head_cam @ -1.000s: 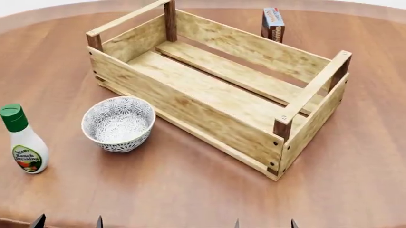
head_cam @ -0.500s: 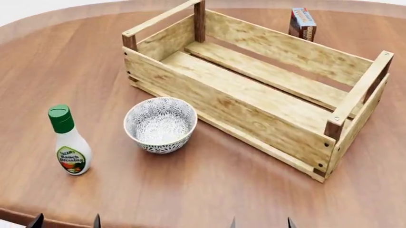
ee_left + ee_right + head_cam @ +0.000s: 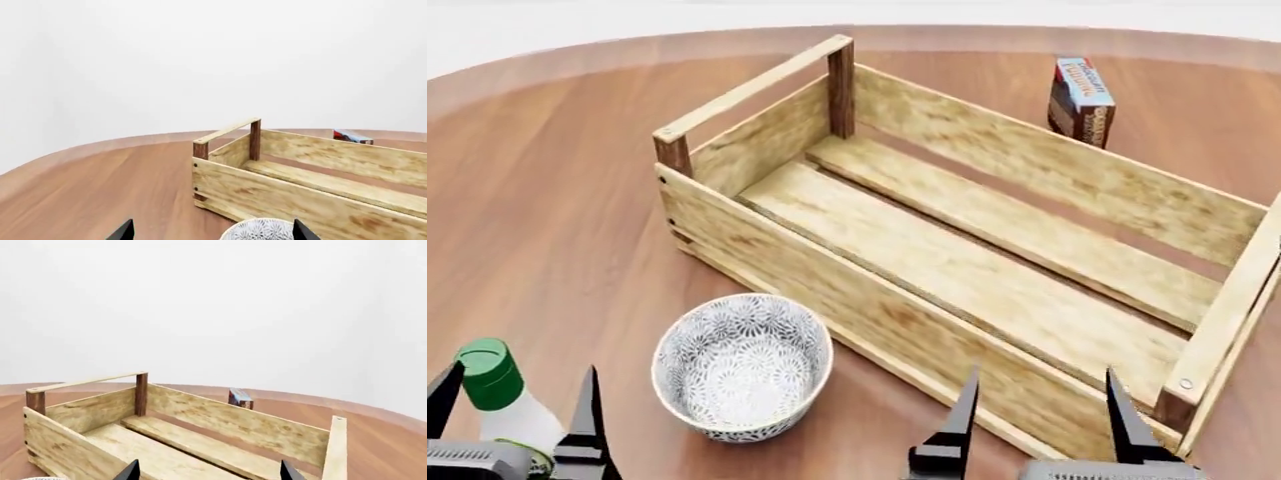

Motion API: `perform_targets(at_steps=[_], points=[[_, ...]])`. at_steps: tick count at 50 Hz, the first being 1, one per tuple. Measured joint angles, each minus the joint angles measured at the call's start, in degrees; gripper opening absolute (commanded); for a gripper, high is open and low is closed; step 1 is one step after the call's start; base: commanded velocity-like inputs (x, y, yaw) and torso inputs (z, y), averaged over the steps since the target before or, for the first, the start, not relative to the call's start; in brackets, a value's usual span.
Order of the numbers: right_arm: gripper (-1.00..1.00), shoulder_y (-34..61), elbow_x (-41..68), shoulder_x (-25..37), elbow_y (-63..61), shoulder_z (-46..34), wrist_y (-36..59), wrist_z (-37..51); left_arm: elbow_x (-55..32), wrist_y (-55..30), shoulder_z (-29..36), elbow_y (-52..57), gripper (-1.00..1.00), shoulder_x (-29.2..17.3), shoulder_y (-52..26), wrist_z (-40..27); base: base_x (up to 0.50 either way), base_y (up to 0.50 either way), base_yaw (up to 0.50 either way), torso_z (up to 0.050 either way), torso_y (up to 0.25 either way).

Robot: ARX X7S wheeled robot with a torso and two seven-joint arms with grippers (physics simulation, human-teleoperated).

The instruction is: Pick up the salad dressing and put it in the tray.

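Observation:
The salad dressing, a small white bottle with a green cap, stands upright on the table at the head view's lower left. My left gripper is open, and in the head view its fingers frame the bottle. The left wrist view does not show the bottle, and I see no contact. The tray, a light-wood slatted crate with dark corner posts, lies empty in the middle; it also shows in the left wrist view and the right wrist view. My right gripper is open and empty over the crate's near wall.
A white patterned bowl stands between the bottle and the crate, close to the crate's near wall; its rim shows in the left wrist view. A blue-and-brown pudding box stands behind the crate. The round table's edge curves behind.
Both grippers have come up much further into the head view. The view has shifted, so the bottle now sits lower and further left and the crate looks larger.

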Motion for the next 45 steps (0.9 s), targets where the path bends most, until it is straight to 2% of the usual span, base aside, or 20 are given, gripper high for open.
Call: perform_targets(at_steps=[28,38,45], points=[[1.00,0.3,2.8,1.2,-5.5,2.0,3.1,1.9,-1.7,-0.7,0.1,4.5,1.00,-2.1,0.6,-1.8,0.50,0.00,0.00,0.000,0.001],[1.00,-0.2,4.0,1.1,-4.9,2.6,0.7,2.3,-1.8,-0.3,0.5,4.5,1.00,-2.5,0.7,-2.4,0.00,0.00,0.00,0.000,0.000],[1.00,-0.8,4.6,1.2,-4.8,2.6,-1.2,2.3,-2.0,0.0,0.7,4.6,1.00,-2.8,0.7,-2.8,0.00,0.00,0.48,0.000,0.000]])
